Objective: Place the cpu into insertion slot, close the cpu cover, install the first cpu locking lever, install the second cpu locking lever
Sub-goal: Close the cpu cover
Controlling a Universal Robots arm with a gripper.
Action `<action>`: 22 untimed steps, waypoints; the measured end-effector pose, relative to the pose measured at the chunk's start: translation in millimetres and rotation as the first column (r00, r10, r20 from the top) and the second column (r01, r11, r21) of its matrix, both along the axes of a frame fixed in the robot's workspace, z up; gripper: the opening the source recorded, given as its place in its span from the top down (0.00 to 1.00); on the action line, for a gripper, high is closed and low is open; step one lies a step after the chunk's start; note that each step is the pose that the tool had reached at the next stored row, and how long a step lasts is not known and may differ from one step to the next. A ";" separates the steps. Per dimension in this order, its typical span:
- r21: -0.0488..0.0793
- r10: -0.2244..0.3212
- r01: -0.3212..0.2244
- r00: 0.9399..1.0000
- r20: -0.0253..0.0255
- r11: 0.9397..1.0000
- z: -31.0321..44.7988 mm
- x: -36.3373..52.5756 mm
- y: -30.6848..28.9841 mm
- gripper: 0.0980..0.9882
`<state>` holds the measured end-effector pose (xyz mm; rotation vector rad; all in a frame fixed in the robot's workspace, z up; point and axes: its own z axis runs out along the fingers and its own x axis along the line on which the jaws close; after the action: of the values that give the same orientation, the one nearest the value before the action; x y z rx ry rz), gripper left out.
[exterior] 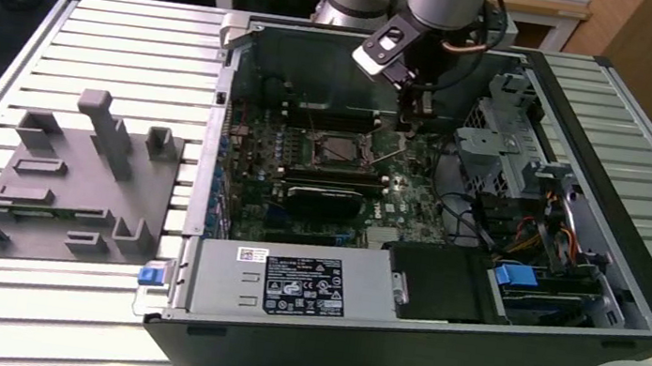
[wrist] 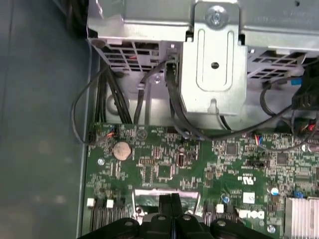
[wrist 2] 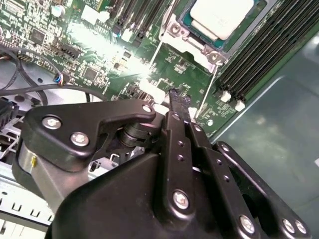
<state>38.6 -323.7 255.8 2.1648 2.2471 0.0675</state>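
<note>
Silvery cpu (wrist 2: 219,17) is sitting in the insertion slot (exterior: 316,148) under the cpu cover (wrist 2: 192,47), gripper (wrist 2: 175,98) with jaws pressed together is hovering beside a locking lever (wrist 2: 212,85), probably risking slipping off that thin wire

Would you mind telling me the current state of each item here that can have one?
cpu: seated, metal face up.
cpu cover: down, lying flat around the cpu.
locking levers: two thin rods angled out from the socket, apparently unlatched.
gripper: fingers shut, nothing visibly held, low over the board beside the cpu.
computer case: lying on its side, open on top.
</note>
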 end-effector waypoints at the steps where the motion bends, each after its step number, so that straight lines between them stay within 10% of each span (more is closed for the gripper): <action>1: 0.000 0.000 0.000 1.000 0.000 1.000 -0.2 1.9 0.1 0.99; 22: 0.000 -0.001 0.001 1.000 -0.008 1.000 -5.8 22.1 2.1 0.99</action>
<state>60.7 -321.6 249.9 2.1696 2.2508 0.0591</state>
